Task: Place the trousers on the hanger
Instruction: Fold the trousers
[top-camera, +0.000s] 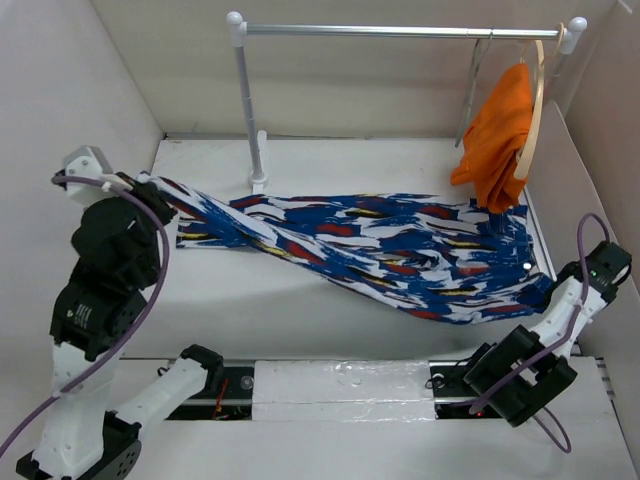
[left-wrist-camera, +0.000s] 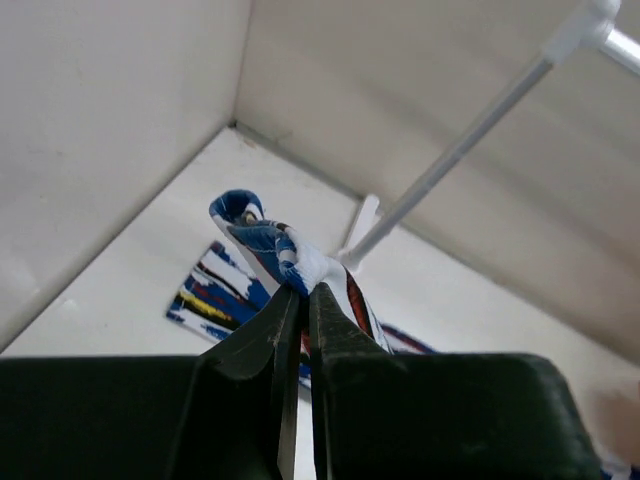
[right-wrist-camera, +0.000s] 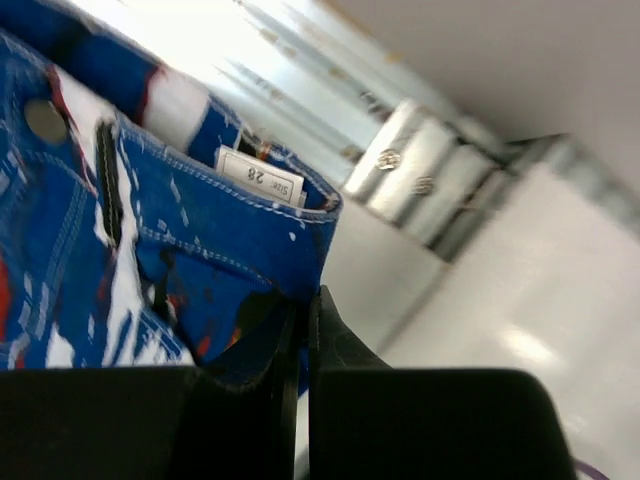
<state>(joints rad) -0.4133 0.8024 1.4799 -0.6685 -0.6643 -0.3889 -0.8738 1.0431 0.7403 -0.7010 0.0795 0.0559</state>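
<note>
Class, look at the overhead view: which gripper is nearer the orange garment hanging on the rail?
Right. The right gripper clamps the waistband of the trousers at the table's right side, below the orange garment; the left gripper pinches a leg end far across on the left.

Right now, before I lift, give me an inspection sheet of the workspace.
Surface: white table, trousers lying across it.
Job's things: trousers stretched between the arms; wire hanger hangs on the rail.
Clutter: orange garment on wooden hanger, same rail.
Grippers: left pincer shut on a leg end; right pincer shut on the waistband.
Cables: purple cable looped along each arm.
Surroundings: white walls.
</note>
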